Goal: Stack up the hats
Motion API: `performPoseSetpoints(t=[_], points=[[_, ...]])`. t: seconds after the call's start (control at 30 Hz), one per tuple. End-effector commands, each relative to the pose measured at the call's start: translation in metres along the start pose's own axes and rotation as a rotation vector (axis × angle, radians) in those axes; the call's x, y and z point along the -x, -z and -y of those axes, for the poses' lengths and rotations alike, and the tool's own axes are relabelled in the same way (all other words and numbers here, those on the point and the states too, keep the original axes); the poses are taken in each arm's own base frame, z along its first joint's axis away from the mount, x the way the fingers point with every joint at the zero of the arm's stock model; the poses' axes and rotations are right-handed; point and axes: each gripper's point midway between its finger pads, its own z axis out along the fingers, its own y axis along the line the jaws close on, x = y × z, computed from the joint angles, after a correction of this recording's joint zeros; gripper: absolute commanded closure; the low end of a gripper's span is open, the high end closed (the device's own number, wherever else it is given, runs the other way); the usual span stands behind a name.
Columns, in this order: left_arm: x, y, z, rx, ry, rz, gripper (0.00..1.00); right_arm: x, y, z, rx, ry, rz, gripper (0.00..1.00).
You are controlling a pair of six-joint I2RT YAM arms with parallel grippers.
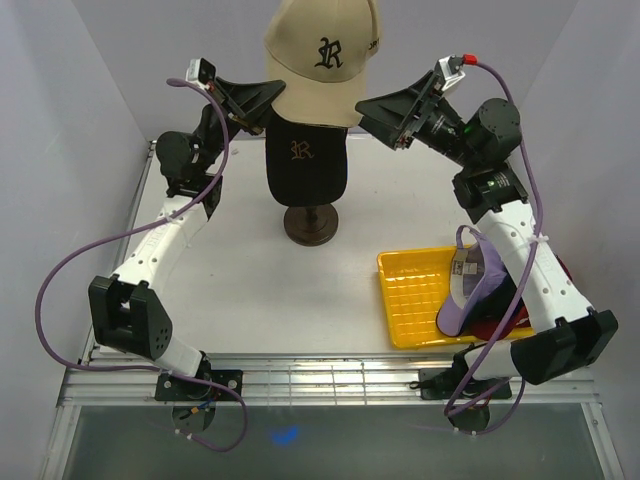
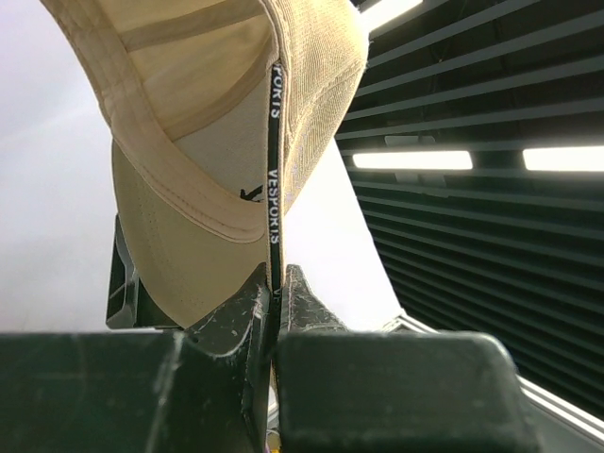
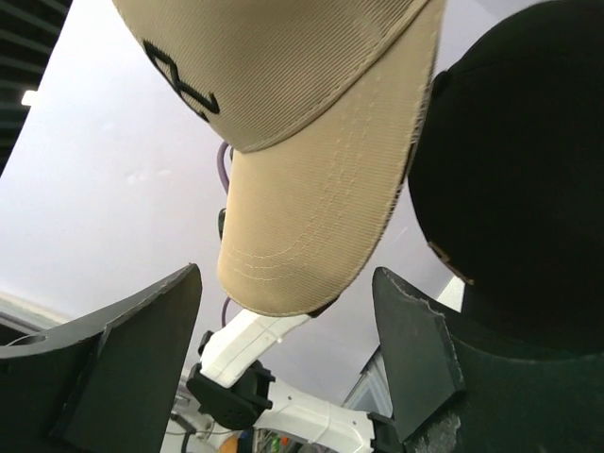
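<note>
- Grips tan cap [image 1: 320,55] by its edge in the clamped left pincer [image 2: 276,283], black cap [image 1: 305,160] just below it.
- Holds right pincer [image 3: 283,297] spread apart, tan brim just ahead.
- Lower straight, brims aligned; release only once seated.

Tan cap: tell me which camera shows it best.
Top external: the tan cap shows crown, brim and logo, above the black cap. Left wrist shows only its inside and one edge; right wrist only its brim and part of the logo.
</note>
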Motion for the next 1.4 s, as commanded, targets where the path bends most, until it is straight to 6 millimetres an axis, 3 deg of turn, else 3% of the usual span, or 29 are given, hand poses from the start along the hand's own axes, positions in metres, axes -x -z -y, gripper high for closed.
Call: performPoseSetpoints(t=[0.0,0.17,0.27,0.5,0.6,0.77,1.1,1.37], points=[[-0.006,0.004,0.029,-0.08,-0.02,0.002,1.0,-0.004,-0.01,-0.013,0.051,0.006,0.008,0.22],[-0.007,0.007,0.022,-0.062,-0.009,-0.001,1.0,-0.003,-0.013,-0.005,0.033,-0.003,0.031,0.23],[-0.008,0.009,0.018,-0.054,0.004,0.005,1.0,0.001,-0.019,-0.009,0.041,-0.008,0.036,0.32],[0.0,0.016,0.01,-0.012,0.073,0.074,1.0,0.008,-0.032,-0.027,0.042,-0.032,0.039,0.72],[0.004,0.017,0.009,0.012,0.115,0.105,1.0,0.008,-0.037,-0.032,0.04,-0.058,0.037,0.79],[0.007,0.017,0.005,0.079,0.178,0.146,1.0,0.008,-0.038,-0.028,0.008,-0.116,0.054,0.87],[0.024,0.013,-0.016,0.233,0.281,0.245,1.0,0.005,-0.04,-0.007,-0.069,-0.223,0.067,0.9],[0.029,0.021,-0.025,0.306,0.302,0.303,1.0,-0.006,-0.035,0.008,-0.122,-0.279,0.071,0.92]])
